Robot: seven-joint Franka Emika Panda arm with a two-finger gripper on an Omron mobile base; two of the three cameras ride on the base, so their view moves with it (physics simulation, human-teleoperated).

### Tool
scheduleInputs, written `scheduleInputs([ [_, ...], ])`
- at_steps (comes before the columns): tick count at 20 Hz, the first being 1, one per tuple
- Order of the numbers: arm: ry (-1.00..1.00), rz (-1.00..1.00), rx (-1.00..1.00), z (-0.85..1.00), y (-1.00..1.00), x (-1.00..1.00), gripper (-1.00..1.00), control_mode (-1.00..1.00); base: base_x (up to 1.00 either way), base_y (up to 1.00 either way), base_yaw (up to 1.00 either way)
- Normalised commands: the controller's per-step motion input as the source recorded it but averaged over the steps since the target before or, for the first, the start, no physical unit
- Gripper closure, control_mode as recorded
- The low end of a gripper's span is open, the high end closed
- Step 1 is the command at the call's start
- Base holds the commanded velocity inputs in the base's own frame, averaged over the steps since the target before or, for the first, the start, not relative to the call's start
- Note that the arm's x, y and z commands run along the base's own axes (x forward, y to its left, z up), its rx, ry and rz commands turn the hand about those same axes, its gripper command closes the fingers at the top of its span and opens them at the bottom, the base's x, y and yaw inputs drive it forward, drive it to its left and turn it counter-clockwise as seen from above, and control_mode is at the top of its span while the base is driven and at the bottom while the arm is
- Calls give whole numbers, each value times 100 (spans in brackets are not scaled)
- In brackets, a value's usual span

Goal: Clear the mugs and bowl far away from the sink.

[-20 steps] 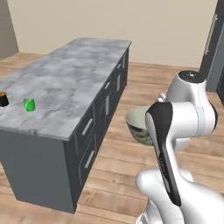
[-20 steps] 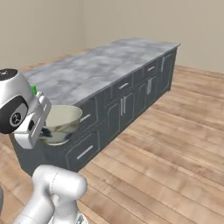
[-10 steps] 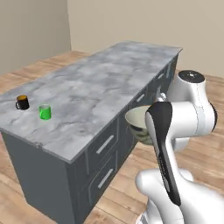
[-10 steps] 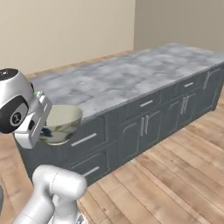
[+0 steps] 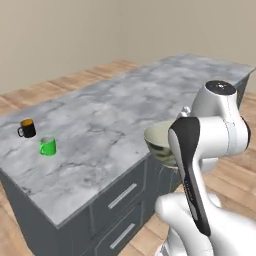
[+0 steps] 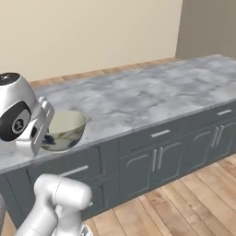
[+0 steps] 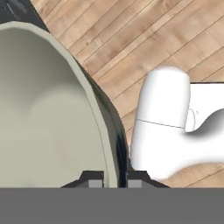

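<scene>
The arm (image 5: pixel 210 150) is glossy white and built of thick rounded segments, like fat tubes joined at bulging elbows. A long black strip runs down the link behind the hand, and a round black cap tops the joint above it. From the right side, one joint shows a dark disc with a small pale mark.

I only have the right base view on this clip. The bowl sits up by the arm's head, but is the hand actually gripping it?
Observer: Yes. In the hand view the hand is shut on the bowl, one fingertip on each side of its rim.
Operator: Where are the mugs?
Observer: The left base view shows both on the counter near its left end, the black mug just beyond the green mug.
Operator: Are they touching?
Observer: No, a gap of bare marble shows between them.
</scene>
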Motion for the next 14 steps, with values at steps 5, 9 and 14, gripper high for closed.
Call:
scheduleInputs([
  [5, 0, 0, 0, 0, 0, 0, 100, 100, 94, 11, 26],
  [9, 0, 0, 0, 0, 0, 0, 100, 100, 96, 7, 38],
  [14, 0, 0, 0, 0, 0, 0, 100, 100, 67, -2, 40],
])
